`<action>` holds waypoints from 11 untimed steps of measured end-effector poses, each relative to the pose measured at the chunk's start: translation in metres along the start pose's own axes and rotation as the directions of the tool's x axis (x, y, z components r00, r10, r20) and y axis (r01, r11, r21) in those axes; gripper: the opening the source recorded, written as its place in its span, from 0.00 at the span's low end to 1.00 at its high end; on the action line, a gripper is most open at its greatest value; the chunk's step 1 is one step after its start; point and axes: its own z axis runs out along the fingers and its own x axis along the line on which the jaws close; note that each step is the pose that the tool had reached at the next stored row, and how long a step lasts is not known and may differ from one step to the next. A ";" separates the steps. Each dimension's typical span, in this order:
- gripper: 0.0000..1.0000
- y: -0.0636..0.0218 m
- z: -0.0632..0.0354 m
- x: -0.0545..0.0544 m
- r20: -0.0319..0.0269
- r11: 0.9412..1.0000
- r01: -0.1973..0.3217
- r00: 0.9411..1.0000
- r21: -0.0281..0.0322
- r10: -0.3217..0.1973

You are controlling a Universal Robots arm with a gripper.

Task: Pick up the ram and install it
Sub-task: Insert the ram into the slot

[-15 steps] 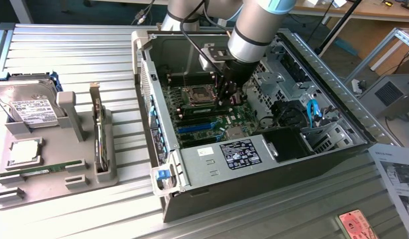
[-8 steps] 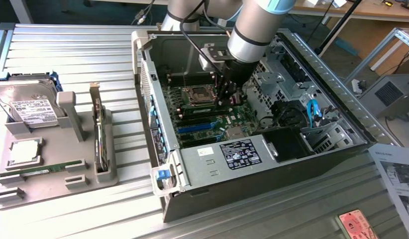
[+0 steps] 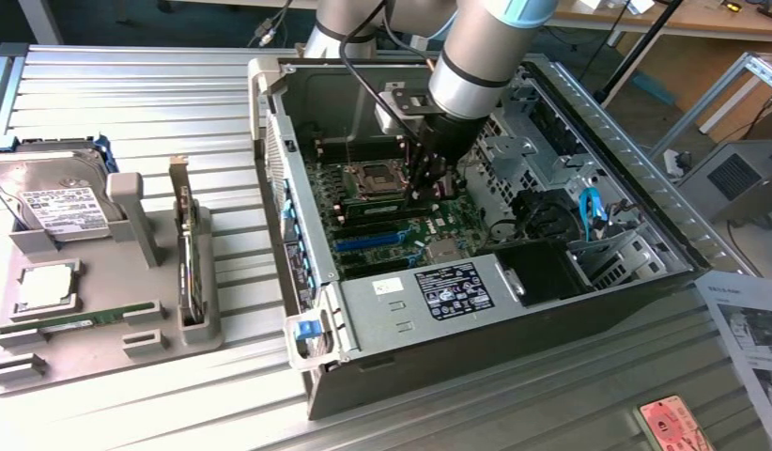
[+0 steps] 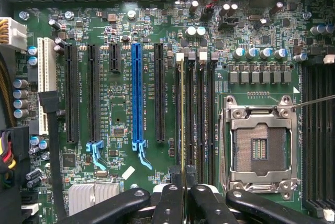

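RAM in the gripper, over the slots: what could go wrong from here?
1. The ram, edge-on in the shut gripper, runs along closely packed memory slots; a small offset could land it on a slot wall instead of in a slot.
2. The open CPU socket lies right beside those slots; a slip might hit its exposed contacts.

You've got a ribbed silver aluminium table (image 3: 135, 103) underneath, slats running across it. Past its far edge, at the exterior view's right, a light wooden desk (image 3: 700, 21). Nearer on that side, a bare aluminium profile frame (image 3: 718, 94) just beside a grey vented metal box (image 3: 737, 178). Light is even and soft.
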 end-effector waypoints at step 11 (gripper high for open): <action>0.12 0.0000 0.0000 0.000 0.000 1.000 0.011 1.000 0.000 -0.011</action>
